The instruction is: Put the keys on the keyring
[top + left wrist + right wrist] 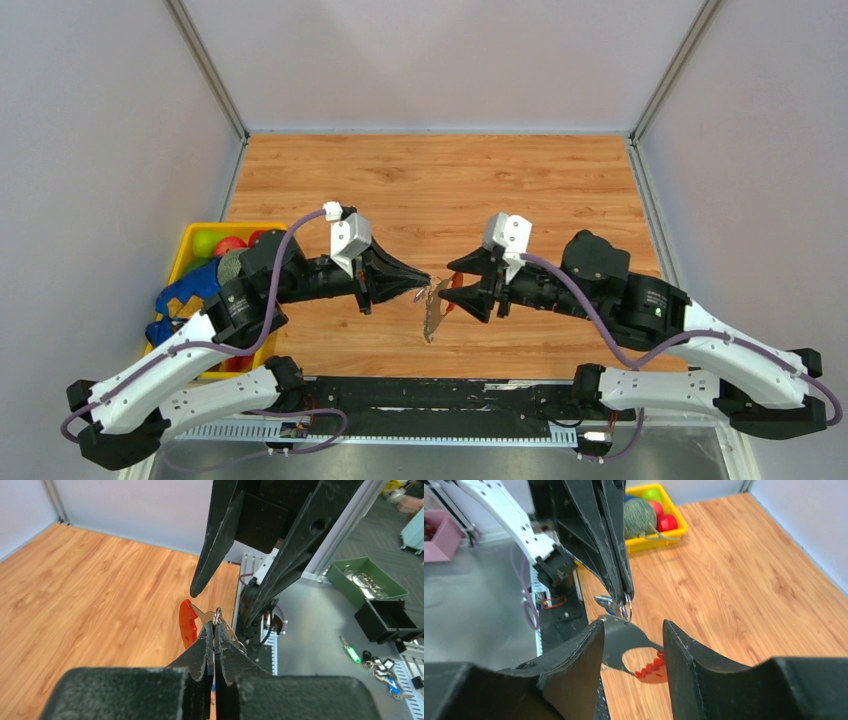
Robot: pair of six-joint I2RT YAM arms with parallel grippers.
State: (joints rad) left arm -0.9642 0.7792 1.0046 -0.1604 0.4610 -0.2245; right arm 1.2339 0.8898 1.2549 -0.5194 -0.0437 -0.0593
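Jaws of the left gripper [214, 626] are pressed together on the keys [608, 601], pinching their small metal ring; how many keys, I cannot tell. One keyring [433, 318] hangs just below, between the right gripper's [633, 628] wide-apart jaws; contact unclear.

A warm, orange-brown wood-grain tabletop [440, 180] sits evenly lit between plain, pale grey-lilac wall panels [440, 60], with slim aluminium frame posts [206, 65] rising at its far corners. A yellow plastic bin of coloured balls [190, 245] stands at the left edge. A dull grey metal bench [320, 630] runs along the near side, bearing a green rectangular tray [350, 592], an open black box [385, 622] and, at its other end, a pink plastic bin [441, 542]. Dark grey carpet [385, 535] covers the floor beyond.
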